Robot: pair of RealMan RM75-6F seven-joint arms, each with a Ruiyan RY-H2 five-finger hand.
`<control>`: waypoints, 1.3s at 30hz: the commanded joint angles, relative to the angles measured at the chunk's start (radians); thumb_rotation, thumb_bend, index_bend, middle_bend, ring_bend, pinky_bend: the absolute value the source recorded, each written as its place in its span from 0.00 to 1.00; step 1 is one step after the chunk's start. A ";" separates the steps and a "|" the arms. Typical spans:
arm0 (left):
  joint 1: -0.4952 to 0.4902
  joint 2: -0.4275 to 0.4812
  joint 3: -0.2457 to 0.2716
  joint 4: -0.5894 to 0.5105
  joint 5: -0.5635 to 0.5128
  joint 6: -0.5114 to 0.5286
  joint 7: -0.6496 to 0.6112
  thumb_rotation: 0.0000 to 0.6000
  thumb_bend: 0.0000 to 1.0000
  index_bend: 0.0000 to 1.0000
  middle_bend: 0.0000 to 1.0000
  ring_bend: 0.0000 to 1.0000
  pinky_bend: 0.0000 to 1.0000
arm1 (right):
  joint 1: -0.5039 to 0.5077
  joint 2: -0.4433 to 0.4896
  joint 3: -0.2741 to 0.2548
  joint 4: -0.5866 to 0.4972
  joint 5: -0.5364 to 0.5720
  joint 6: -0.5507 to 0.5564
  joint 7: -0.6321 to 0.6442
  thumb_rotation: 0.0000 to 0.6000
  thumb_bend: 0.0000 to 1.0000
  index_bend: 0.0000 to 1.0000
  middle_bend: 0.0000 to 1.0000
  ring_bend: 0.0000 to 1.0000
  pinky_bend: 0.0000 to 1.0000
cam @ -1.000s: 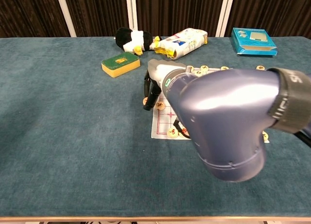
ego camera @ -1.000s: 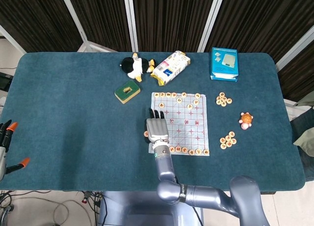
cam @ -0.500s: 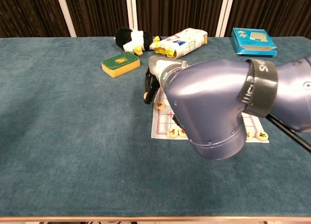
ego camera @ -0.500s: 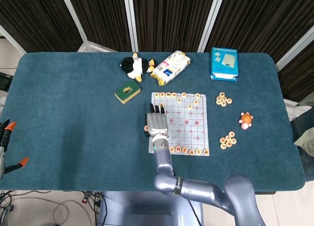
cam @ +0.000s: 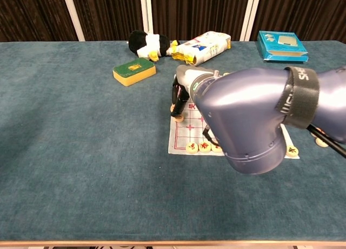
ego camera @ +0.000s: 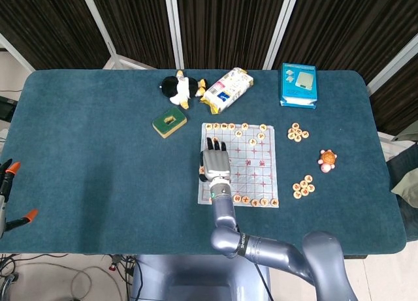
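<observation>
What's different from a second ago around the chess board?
The right hand has shifted rightward from the board's left edge onto the chess board, fingers pointing forward over a piece at the left column. The piece that lay just off the board's left edge is now at that edge. Sponge, plush penguin and side piles unchanged.

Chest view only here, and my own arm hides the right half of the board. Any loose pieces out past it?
Observer: Yes. Right of the board lie a far pile and a near pile on the cloth.
Operator: Anything between them?
Observer: A small turtle toy, further right, apart from both.
Operator: Where's my hand on the board?
Observer: The right hand is over the left columns, about midway between the end rows.
</observation>
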 commanded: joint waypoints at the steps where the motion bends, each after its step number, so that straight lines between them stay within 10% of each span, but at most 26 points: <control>1: 0.000 0.000 0.001 0.000 0.001 0.000 0.001 1.00 0.05 0.00 0.00 0.00 0.05 | 0.000 0.002 -0.002 0.001 0.002 0.001 0.002 1.00 0.34 0.54 0.00 0.00 0.02; 39: -0.002 -0.003 0.000 0.001 -0.001 -0.002 0.004 1.00 0.05 0.00 0.00 0.00 0.05 | 0.012 -0.005 -0.014 0.012 0.040 0.004 0.006 1.00 0.34 0.54 0.00 0.00 0.02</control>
